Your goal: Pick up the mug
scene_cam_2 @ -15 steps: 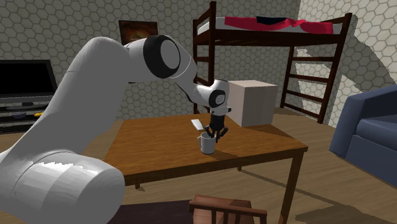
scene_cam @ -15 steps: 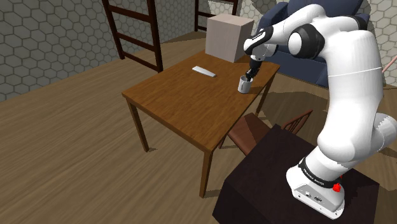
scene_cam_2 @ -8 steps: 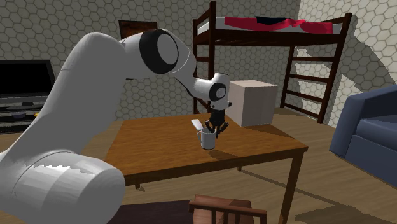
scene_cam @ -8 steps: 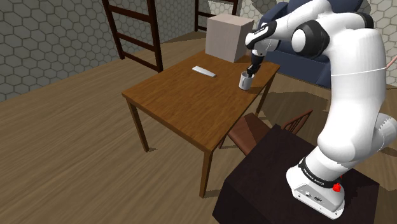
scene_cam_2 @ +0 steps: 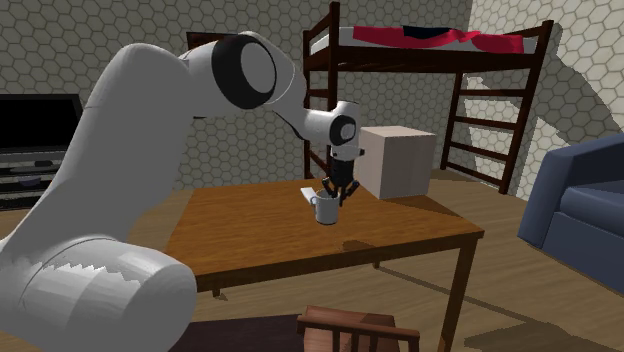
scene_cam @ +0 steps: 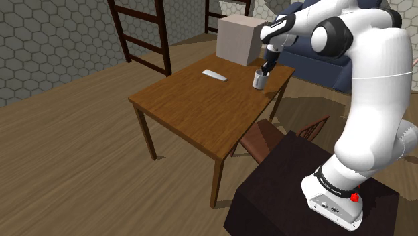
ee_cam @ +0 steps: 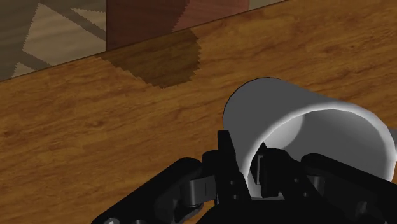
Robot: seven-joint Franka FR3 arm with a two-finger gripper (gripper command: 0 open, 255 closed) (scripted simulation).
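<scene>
A flat white slab point(scene_cam: 215, 74) lies on the brown wooden counter point(scene_cam: 194, 107). Next to it, the black fingers point(ee_cam: 225, 153) pinch the rim of the round white mug point(scene_cam_2: 323, 208), which seems to hang just above the wood. Then comes a pale square box point(scene_cam_2: 398, 160)

White mug point(scene_cam_2: 325, 209), upright, rim clasped by the hand point(scene_cam_2: 334, 198), held just above the wooden table point(scene_cam_2: 250, 230)

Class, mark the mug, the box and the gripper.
mug point(scene_cam_2: 325, 211): second exterior view, on its outer wall.
box point(scene_cam: 238, 43): shoulder view, on its near face.
gripper point(scene_cam_2: 334, 197): second exterior view, between the fingertips.
</scene>
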